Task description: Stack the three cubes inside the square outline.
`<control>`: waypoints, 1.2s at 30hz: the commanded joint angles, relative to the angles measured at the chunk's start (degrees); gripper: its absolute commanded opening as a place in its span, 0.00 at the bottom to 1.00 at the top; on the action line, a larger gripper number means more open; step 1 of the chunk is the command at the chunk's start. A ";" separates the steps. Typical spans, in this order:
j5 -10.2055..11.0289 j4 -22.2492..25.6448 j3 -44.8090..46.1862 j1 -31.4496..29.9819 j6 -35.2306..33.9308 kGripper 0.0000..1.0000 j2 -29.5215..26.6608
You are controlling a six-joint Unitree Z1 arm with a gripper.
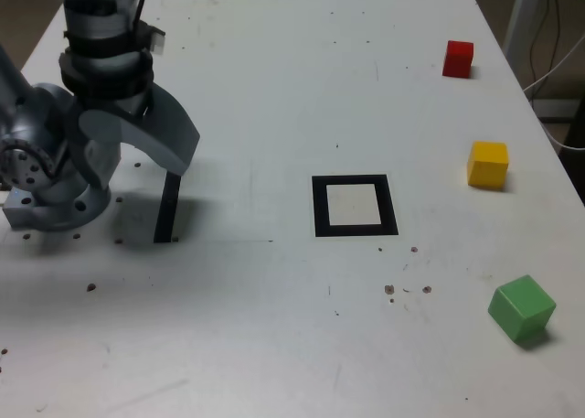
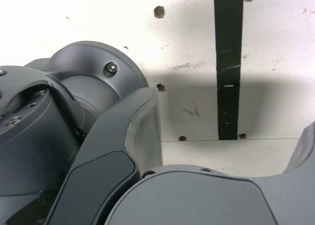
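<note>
Cubes sat far from the gripper (image 1: 169,148), at about three o'clock from the square outline (image 1: 355,205): red cube (image 1: 458,58), yellow cube (image 1: 487,164), green cube (image 1: 522,309). I could not tell how wide the gripper stood; it held nothing. A good first grab would come straight down, square on a cube.

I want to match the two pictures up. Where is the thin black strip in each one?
Exterior view: the thin black strip lies on the white table at the exterior view's left, just under the robot arm, well apart from the black square.
Wrist view: the same strip runs straight across the table, past the arm's dark body.
Shared landmark: the small dark holes in the table beside the strip's end.
</note>
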 commanded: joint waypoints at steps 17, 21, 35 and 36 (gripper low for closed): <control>0.46 1.95 -3.46 -0.12 1.92 1.00 -0.38; 1.04 2.57 -8.30 -0.12 3.51 1.00 0.03; 5.05 9.99 -29.03 0.25 7.10 1.00 8.89; 5.33 10.74 -30.58 0.25 7.27 1.00 9.89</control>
